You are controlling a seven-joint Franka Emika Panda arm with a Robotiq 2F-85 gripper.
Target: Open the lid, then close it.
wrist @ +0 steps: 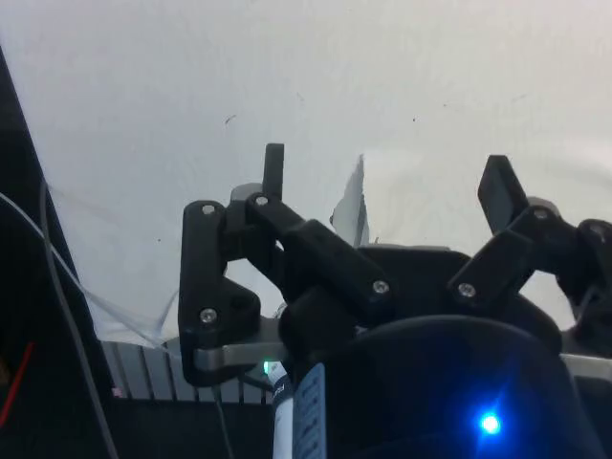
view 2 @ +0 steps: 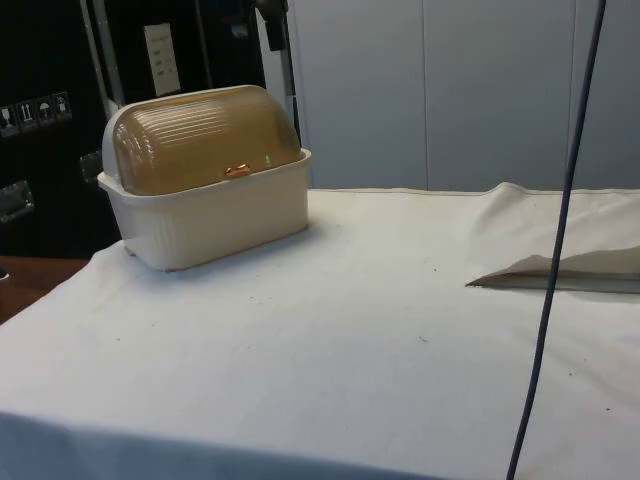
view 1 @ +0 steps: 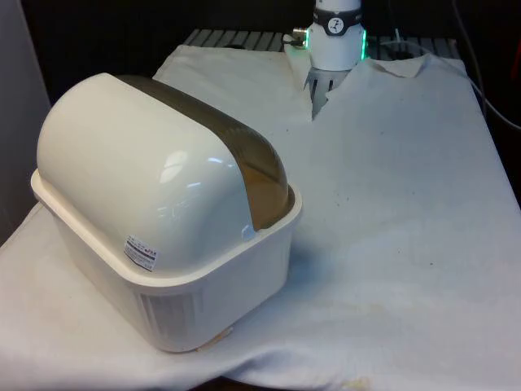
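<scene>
A cream plastic bread box (view 1: 167, 236) with its brown translucent lid (view 2: 200, 140) closed sits at nine o'clock on the white-clothed table (view 1: 391, 212); black pincer (wrist: 387, 191) gapes open, empty.

white rounded arm base (view 1: 334, 37) with a green glow at its sides, black two-finger gripper (wrist: 387, 182) built from chunky linkage bars, small silver screws at the pivots, flat black fingertips (wrist: 274, 170), grey metal bracket underneath

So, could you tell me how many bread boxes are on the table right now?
1. The bread box stands on the white cloth at the front view's left, its amber lid closed. Nothing suggests another hidden one.
</scene>
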